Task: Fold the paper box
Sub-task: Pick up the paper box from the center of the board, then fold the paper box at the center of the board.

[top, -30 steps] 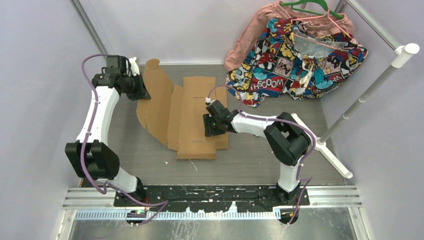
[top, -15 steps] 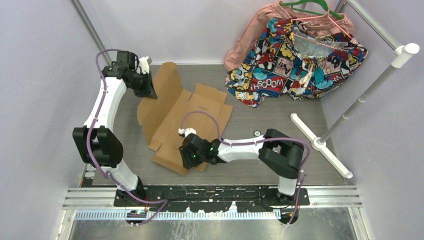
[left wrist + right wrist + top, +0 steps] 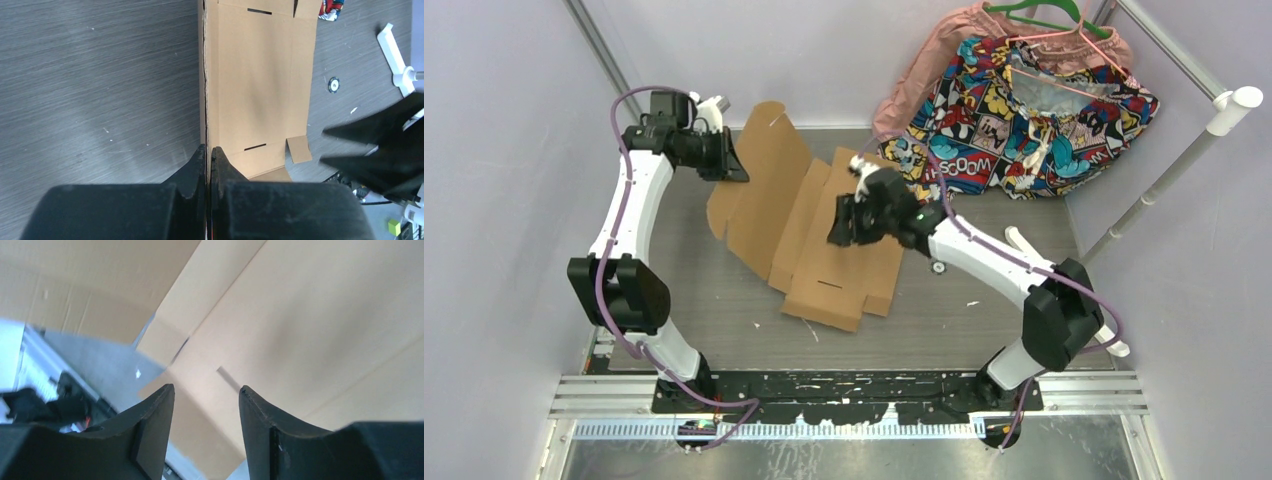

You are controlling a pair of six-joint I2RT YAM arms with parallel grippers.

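Observation:
The paper box (image 3: 824, 250) is a flat brown die-cut cardboard sheet on the grey table, with its left panels tilted up. My left gripper (image 3: 732, 170) is shut on the edge of that raised left flap. In the left wrist view the gripper (image 3: 209, 150) pinches the sheet's thin edge, and the rest of the sheet (image 3: 260, 75) spreads out to the right. My right gripper (image 3: 844, 225) hovers over the sheet's far right part. In the right wrist view it (image 3: 206, 390) is open, with nothing between its fingers and the cardboard (image 3: 300, 315) below.
A comic-print cloth (image 3: 1014, 110) and a pink garment on a green hanger (image 3: 1034, 15) lie at the back right. A white rack pole (image 3: 1164, 190) slants along the right side, and its foot (image 3: 397, 55) rests on the table. A small round disc (image 3: 938, 267) sits near the sheet.
My right arm rose above the sheet, and its jaws widened. The sheet turned back toward the middle. My left gripper kept hold and lifted the left flap.

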